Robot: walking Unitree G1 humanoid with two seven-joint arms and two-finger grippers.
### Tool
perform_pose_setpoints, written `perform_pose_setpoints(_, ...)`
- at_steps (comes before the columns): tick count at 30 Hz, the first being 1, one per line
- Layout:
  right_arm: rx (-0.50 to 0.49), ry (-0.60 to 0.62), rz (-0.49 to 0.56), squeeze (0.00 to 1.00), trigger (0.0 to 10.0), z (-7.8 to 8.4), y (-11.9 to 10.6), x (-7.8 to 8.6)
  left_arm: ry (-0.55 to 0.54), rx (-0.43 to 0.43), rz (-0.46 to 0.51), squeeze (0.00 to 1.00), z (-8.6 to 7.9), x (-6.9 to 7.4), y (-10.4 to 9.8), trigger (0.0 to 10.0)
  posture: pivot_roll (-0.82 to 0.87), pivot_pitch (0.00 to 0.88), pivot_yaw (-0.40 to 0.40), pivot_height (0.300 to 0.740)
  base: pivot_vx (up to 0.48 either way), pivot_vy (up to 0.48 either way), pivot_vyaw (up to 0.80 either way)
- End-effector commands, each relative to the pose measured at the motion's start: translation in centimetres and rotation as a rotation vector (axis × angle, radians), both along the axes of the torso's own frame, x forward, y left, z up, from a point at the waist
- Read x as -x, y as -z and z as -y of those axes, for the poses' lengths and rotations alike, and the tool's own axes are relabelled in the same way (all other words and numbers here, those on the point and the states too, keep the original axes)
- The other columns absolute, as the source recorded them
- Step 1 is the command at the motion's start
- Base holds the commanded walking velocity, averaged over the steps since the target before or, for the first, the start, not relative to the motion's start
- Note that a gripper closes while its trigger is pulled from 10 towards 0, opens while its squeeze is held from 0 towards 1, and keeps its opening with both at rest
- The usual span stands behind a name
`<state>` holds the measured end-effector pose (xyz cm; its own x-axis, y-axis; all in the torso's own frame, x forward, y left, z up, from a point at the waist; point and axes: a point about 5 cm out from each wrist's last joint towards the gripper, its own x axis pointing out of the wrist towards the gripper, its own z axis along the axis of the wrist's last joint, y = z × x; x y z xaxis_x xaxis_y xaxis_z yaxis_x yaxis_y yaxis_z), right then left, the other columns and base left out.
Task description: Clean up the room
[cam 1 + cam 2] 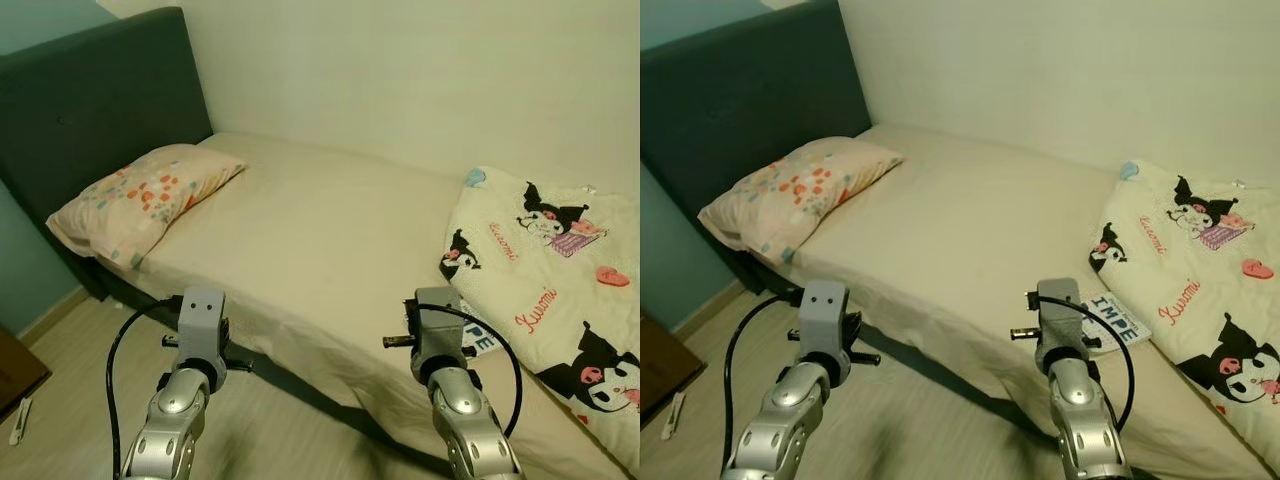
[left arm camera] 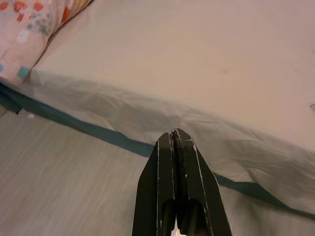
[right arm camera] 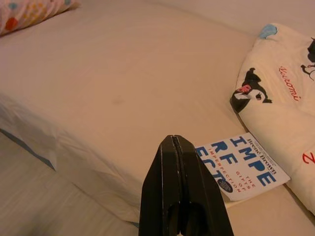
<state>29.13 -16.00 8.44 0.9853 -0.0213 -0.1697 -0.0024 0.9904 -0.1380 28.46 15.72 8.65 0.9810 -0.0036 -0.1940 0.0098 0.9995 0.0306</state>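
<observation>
Both the left gripper (image 2: 173, 135) and right gripper (image 3: 173, 140) have their fingers pressed closed, holding nothing. A book (image 3: 243, 167) lies at the bed's (image 1: 330, 240) near edge beside the cartoon-print blanket (image 1: 560, 290).

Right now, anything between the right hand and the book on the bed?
Nothing visible. The right hand, fingers shut, points toward the book, which lies flat on the sheet at the bed's near edge. The cartoon-print blanket lies along the book's far side, not across the approach. The left hand is shut, off toward the pillow end.
</observation>
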Motion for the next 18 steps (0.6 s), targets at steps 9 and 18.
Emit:
perform_pose_setpoints(9,-0.009,-0.007,-0.009,0.00,10.0,-0.25,0.22,-0.05,0.007,0.014,0.014,0.00,0.02,-0.05,-0.12,10.0,-0.11,0.069,0.040,0.740,0.344,0.000,0.00)
perform_pose_setpoints(18,-0.011,-0.015,-0.002,0.00,10.0,-0.34,0.05,-0.21,0.006,0.012,0.018,0.00,0.03,-0.18,-0.14,10.0,-0.11,0.056,0.038,0.740,0.356,0.000,0.00)
